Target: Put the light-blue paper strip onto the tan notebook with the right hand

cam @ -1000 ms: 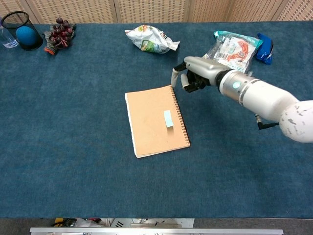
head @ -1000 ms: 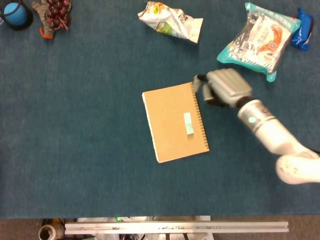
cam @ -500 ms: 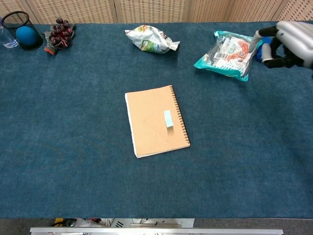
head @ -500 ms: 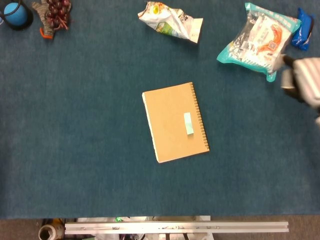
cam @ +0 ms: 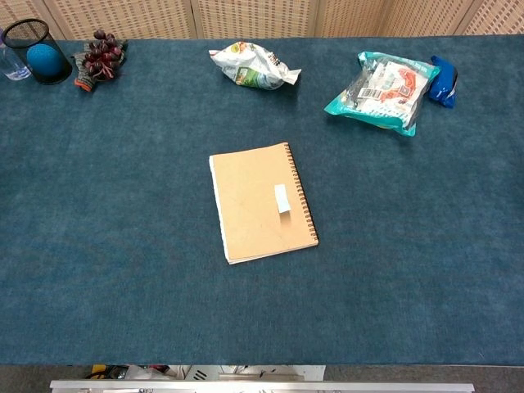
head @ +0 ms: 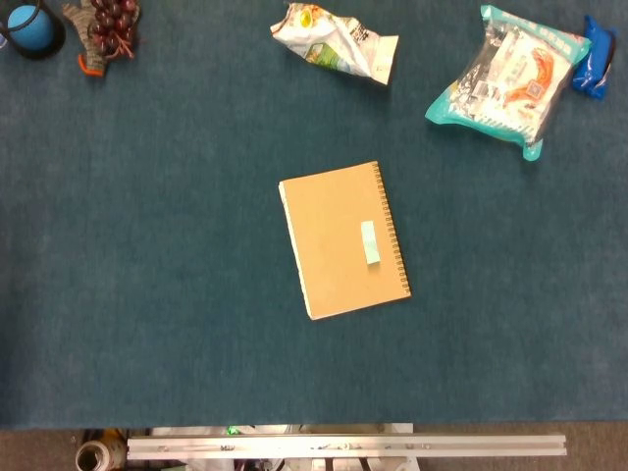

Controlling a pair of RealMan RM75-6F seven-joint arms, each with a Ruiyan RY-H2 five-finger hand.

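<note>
The tan spiral-bound notebook (head: pixel 343 240) (cam: pixel 261 202) lies flat in the middle of the blue table, its wire spine on the right side. The light-blue paper strip (head: pixel 370 242) (cam: pixel 282 198) rests on the notebook's cover, close to the spine, lying along it. Neither hand nor either arm shows in the head view or the chest view.
At the back lie a crumpled white snack bag (head: pixel 337 41) (cam: pixel 252 65), a teal-edged clear packet (head: pixel 510 77) (cam: pixel 379 81) and a blue item (head: pixel 596 55) (cam: pixel 443 80). Back left stand a black mesh cup holding a blue ball (head: pixel 31 27) (cam: pixel 38 52) and dark grapes (head: pixel 106 27) (cam: pixel 101 54).
The right hand has drawn away from beside the notebook's top right corner, moved to the right past the teal packet and left both views. The strip stays on the notebook.
</note>
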